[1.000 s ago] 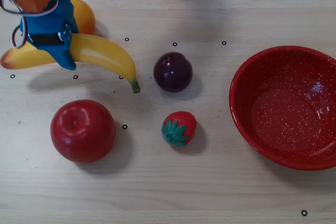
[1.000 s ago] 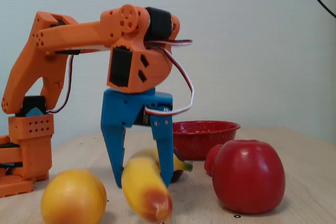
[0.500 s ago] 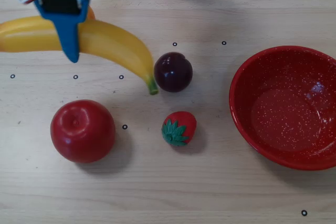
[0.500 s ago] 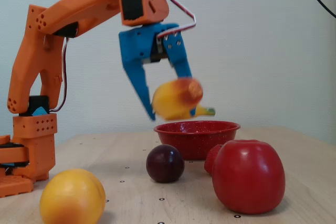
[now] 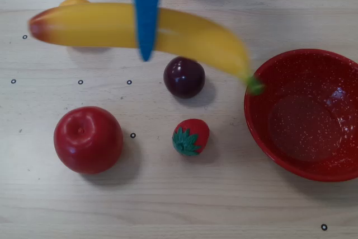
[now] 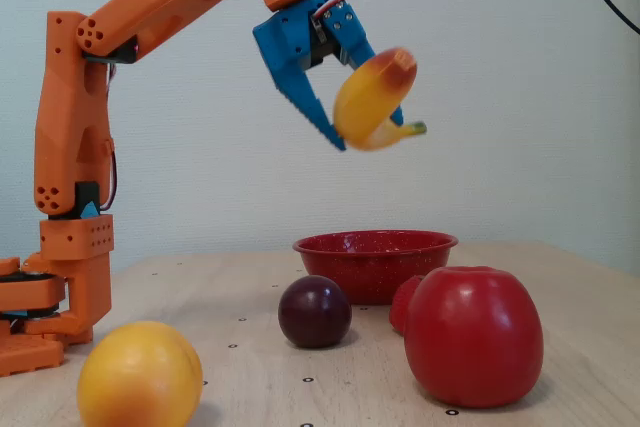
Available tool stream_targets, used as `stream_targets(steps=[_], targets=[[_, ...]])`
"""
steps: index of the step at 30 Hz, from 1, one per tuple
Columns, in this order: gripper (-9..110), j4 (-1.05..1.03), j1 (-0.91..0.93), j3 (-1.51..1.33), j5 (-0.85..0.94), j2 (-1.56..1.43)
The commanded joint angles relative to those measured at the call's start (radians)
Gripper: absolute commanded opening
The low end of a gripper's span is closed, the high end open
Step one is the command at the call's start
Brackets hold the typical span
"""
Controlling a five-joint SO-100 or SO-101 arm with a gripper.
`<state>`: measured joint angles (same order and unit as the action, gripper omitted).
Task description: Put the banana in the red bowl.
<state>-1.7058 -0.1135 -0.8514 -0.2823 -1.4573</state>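
Banana (image 5: 106,26) lay across the upper half of the overhead view, reddish end at left, green stem tip at right just over the near rim of the red bowl (image 5: 263,132). Blue fingers (image 5: 146,32) crossed its middle, clamped on it; gripper (image 5: 146,54) entered from the top edge. Below the banana sat a dark plum (image 5: 184,76), a strawberry (image 5: 191,136) and a red apple (image 5: 88,139), all on the wooden bench (image 5: 168,205). Part of an orange fruit (image 5: 74,1) showed above the banana at upper left. Bowl interior held nothing.

Fixed view: orange arm (image 6: 140,7) reached up and right from its base at left. Banana (image 6: 372,102) was held high in the air, well above the red bowl (image 6: 374,265), slightly blurred, reddish end toward the camera. Gripper (image 6: 345,132) was closed on it. Plum (image 6: 314,312), apple (image 6: 473,335) and orange fruit (image 6: 139,375) rested on the bench (image 6: 250,347) in front.
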Motion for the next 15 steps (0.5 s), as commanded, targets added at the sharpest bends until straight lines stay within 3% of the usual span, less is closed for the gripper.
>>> stream_targets(steps=[1,15], targets=[[0,0.055,0.072,0.026,0.048,-0.15],[0,0.261,0.472,-0.178,0.133,-0.209]])
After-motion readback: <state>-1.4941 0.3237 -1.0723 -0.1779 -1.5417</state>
